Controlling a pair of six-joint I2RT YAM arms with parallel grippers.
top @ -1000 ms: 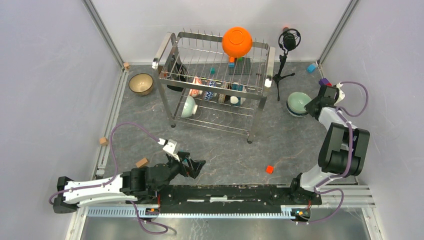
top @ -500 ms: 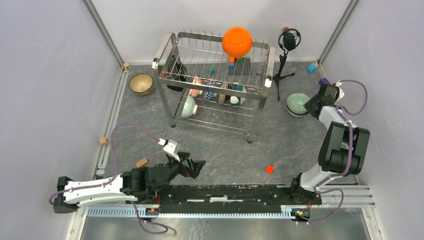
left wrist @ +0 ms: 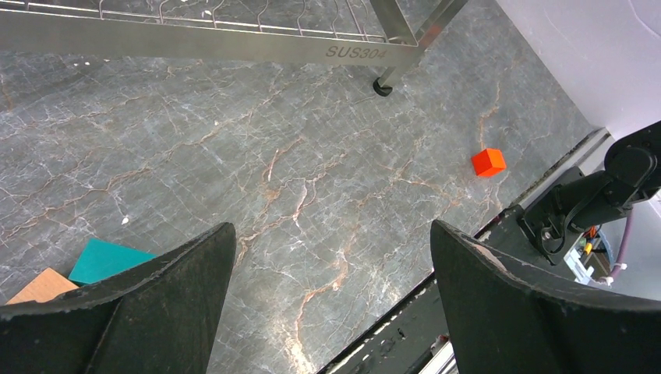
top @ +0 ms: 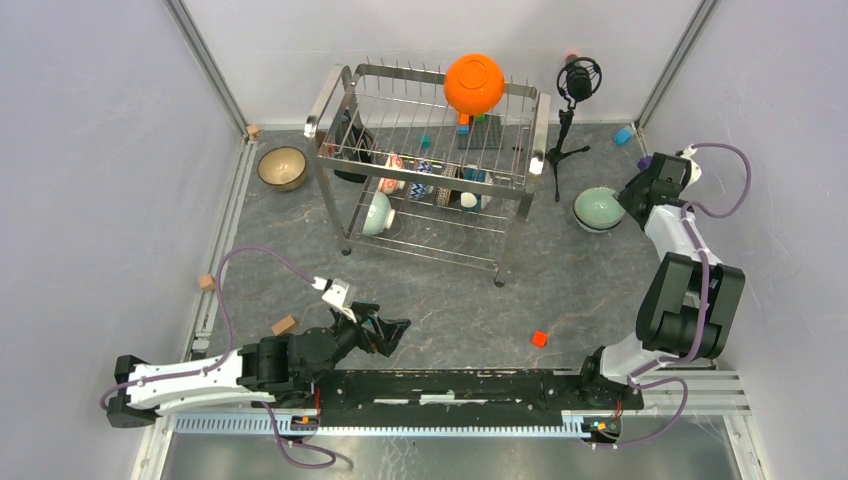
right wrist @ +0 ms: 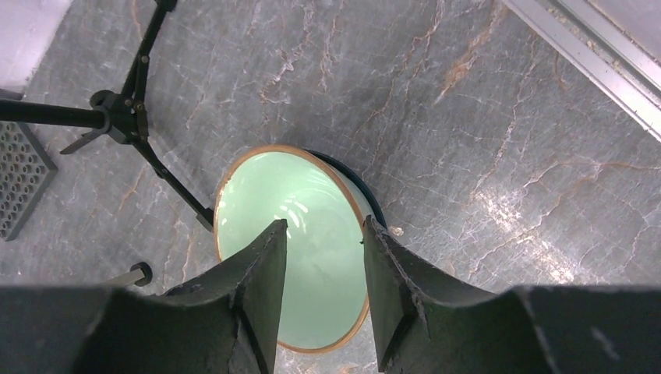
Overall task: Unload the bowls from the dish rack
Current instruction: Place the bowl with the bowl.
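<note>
While the pale green bowl lies directly beneath the right gripper, its fingers are parted. Nothing is grasped.

- Plain pale lilac-grey walls close in the left, back and right sides.
- Dark grey marbled stone-look tabletop, matte, with pale and rusty veins.
- Slim silver aluminium posts rise at both back corners.
- Soft, even light; shadows faint.

Dish rack: one bowl on top tier, more bowls inside. Second bowl left of rack, third bowl right, microphone stand right-rear, block front-right.
</note>
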